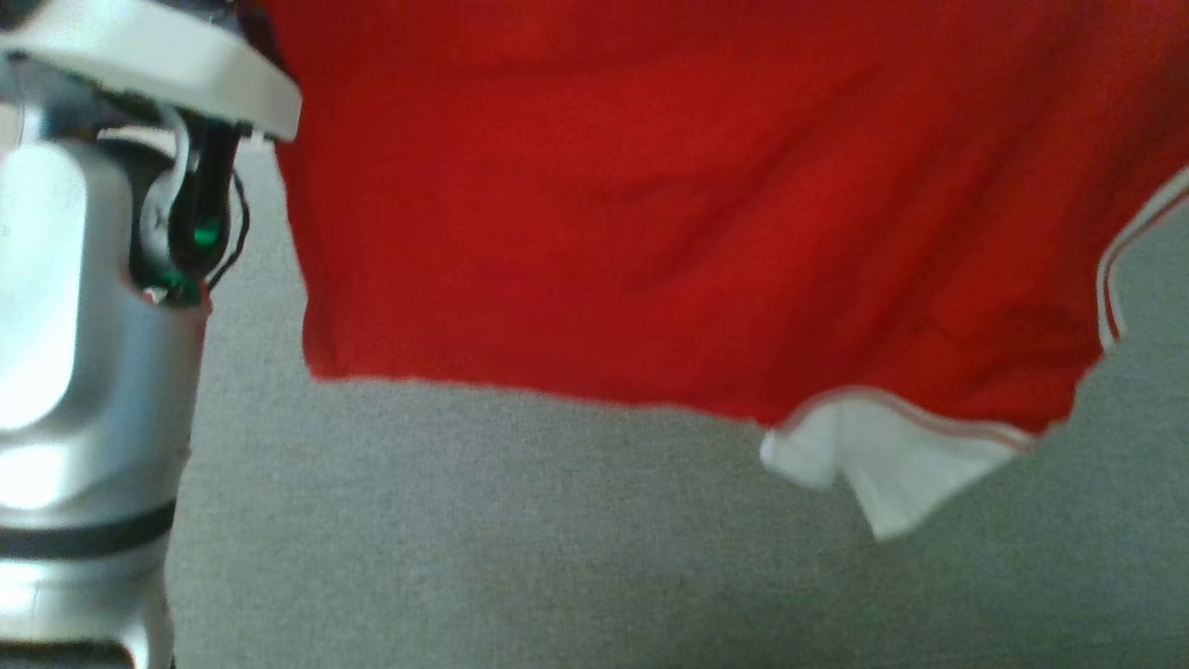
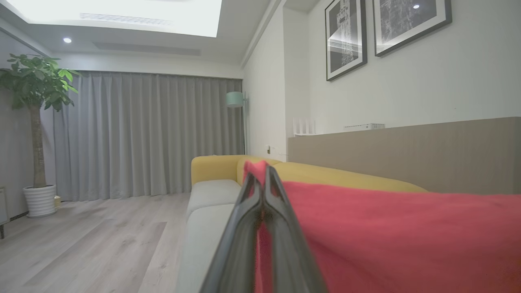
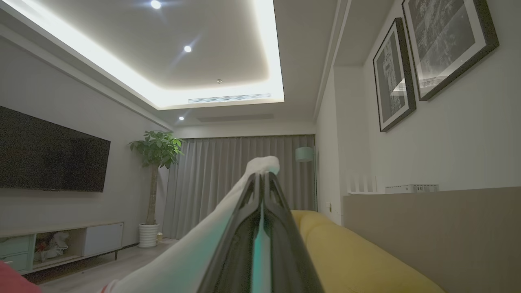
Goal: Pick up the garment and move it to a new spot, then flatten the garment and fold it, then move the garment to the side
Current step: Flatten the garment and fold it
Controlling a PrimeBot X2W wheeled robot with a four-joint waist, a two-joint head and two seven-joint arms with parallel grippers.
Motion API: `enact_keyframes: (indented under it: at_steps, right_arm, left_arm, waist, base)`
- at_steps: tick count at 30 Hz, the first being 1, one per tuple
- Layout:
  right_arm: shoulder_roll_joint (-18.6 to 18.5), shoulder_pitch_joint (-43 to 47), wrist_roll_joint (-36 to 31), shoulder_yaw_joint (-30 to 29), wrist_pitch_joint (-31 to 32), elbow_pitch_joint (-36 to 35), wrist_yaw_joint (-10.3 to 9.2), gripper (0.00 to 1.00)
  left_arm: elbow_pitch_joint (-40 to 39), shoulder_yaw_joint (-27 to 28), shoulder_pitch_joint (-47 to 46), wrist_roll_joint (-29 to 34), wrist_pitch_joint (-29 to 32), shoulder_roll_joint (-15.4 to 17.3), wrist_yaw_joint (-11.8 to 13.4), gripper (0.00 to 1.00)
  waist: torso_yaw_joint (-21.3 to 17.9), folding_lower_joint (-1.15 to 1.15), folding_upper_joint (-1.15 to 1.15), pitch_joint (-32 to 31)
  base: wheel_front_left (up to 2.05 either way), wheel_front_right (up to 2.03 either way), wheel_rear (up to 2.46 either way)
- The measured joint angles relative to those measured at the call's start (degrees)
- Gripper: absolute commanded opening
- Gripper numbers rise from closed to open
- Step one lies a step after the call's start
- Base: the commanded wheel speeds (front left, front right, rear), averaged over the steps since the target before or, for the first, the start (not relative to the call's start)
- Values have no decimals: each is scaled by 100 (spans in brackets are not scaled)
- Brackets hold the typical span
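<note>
The garment (image 1: 669, 214) is a red shirt with white trim, held up and hanging in front of the head camera over the grey sofa seat (image 1: 483, 539). A white part (image 1: 882, 465) dangles at its lower edge. My left gripper (image 2: 263, 173) is shut on a red corner of the garment (image 2: 386, 236), which stretches away to the right in the left wrist view. Pinched in my right gripper (image 3: 263, 175), which is shut, is a white part of the garment (image 3: 195, 252). My pale left forearm (image 1: 84, 353) stands at the left of the head view.
A sofa with a yellow back (image 2: 333, 175) and grey seats (image 2: 211, 195) runs along a low wooden wall ledge (image 2: 407, 150). Wooden floor (image 2: 89, 244), a potted plant (image 2: 36, 134), grey curtains (image 2: 150, 134), a television (image 3: 53, 152) and a low cabinet (image 3: 61, 244) lie beyond.
</note>
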Motion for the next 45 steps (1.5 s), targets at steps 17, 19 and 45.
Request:
enact_keyframes:
  at_steps: [17,19,45]
  right_arm:
    - [409,-3083,341,1321,-1606,4352,0,0]
    - [467,-3190,379,1516,-1605,4808,0,0]
    - [905,-1347,1660,3234,-2074,5860,1,0]
  left_arm:
    - [4113,93,-2847,24,-1657,-628,-467,0]
    - [4569,19,-2941,136,-1678,-732,-478,0]
    - [6595,-25,-1465,-312,-1675,-1220,-769,0]
  waist:
    - [81,0,0,698]
    - [103,1,0,815]
    - [-6,0,0,1468]
  base:
    - [0,0,0]
    - [0,0,0]
    - [0,0,0]
